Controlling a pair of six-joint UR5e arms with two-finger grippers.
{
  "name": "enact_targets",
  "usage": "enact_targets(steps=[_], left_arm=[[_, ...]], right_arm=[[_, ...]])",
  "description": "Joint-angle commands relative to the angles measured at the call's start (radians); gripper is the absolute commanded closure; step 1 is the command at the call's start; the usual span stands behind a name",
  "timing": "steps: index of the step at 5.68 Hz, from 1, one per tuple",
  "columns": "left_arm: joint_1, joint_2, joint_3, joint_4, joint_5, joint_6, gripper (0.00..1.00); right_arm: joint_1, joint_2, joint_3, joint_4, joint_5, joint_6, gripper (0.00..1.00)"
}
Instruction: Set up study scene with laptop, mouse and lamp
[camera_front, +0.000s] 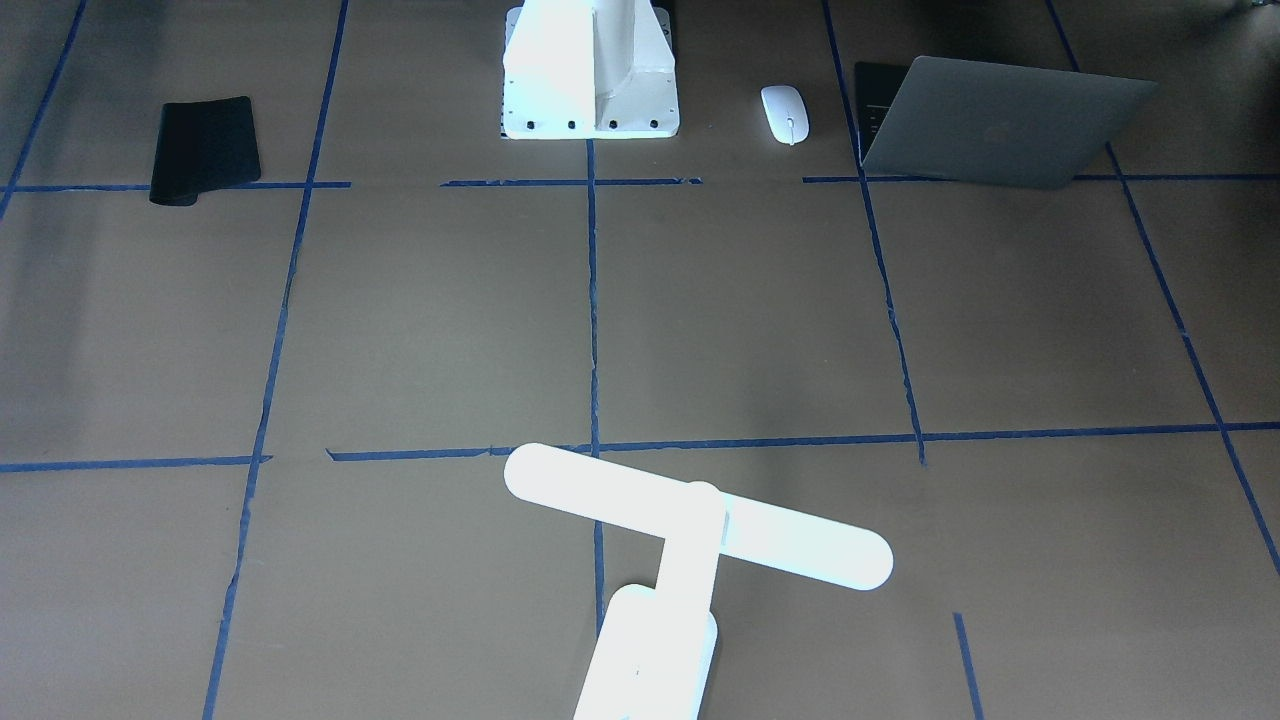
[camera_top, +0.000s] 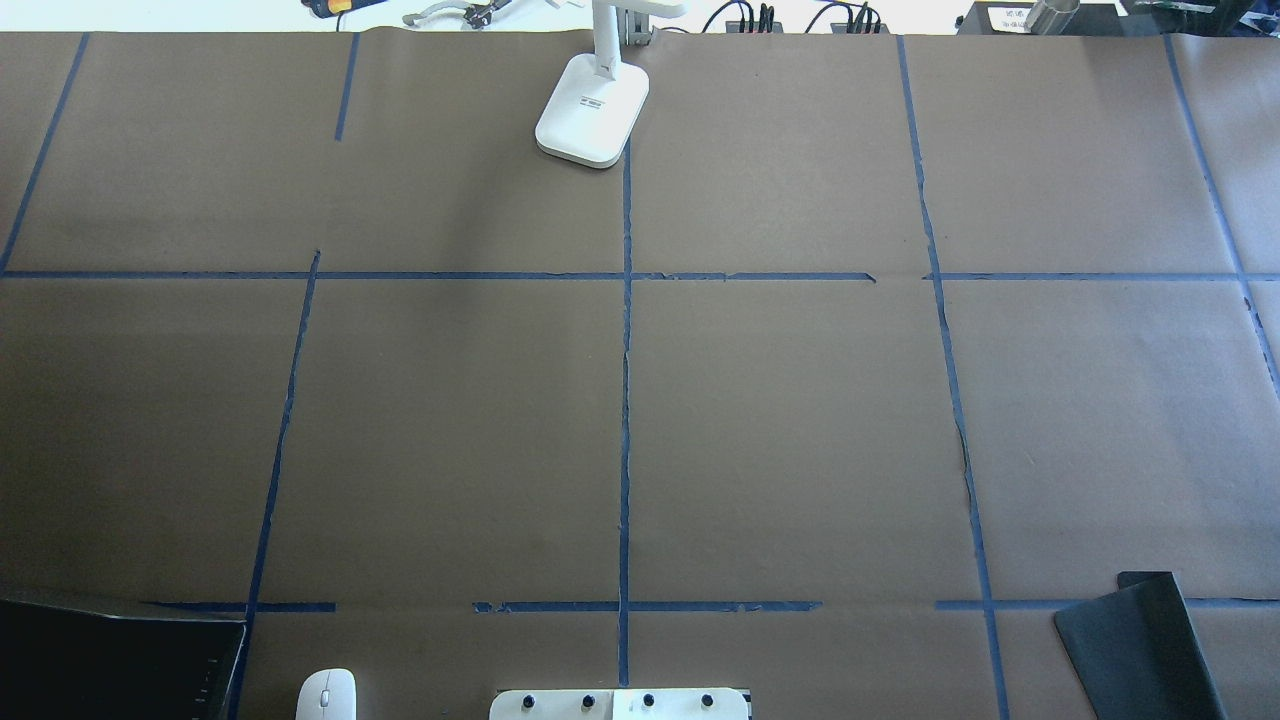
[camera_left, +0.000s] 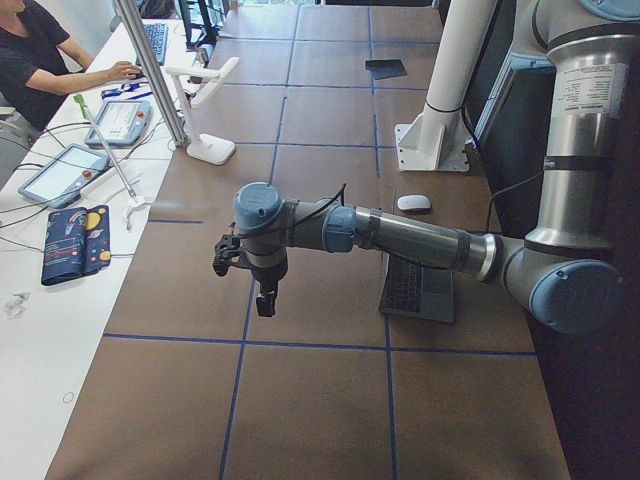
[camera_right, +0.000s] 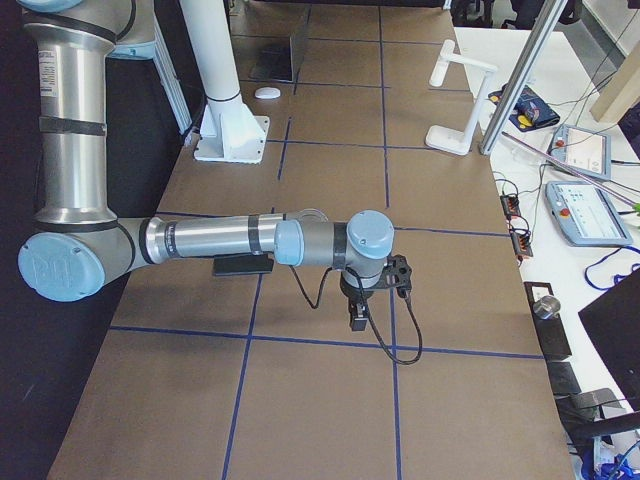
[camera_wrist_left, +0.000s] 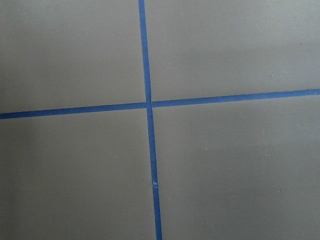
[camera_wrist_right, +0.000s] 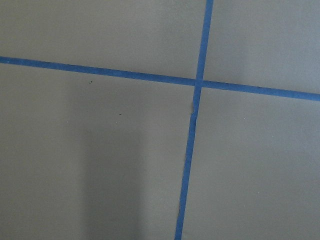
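The table (camera_front: 400, 320), covered in brown paper with a grid of blue tape, fills every view. In the left side view the left arm (camera_left: 400, 235) stretches across mid-frame with the left gripper (camera_left: 265, 303) pointing down above the paper. In the right side view the right arm (camera_right: 220, 240) does the same with the right gripper (camera_right: 357, 318). I cannot tell how far either is open, and nothing shows in them. In the front-facing view the laptop (camera_front: 1000, 120) stands part open at upper right, lid back toward the camera. The lamp (camera_front: 690, 530) stands at lower centre. The black mouse pad (camera_front: 203, 150) lies at upper left. The mouse (camera_front: 785, 112) sits near the laptop's left, apart from it.
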Motion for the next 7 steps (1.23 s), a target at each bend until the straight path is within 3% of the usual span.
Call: enact_targets(steps=[1,7], left_arm=[[0.001,-0.001,-0.005,-0.001,0.002,-0.003,0.0],[0.003,0.058,-0.062,0.011,-0.009,-0.004,0.0]], right_arm=[[0.0,-0.004,-0.001,0.002,0.001,0.0,0.0],[0.0,-0.021,0.007,0.002,0.018,0.004,0.0]])
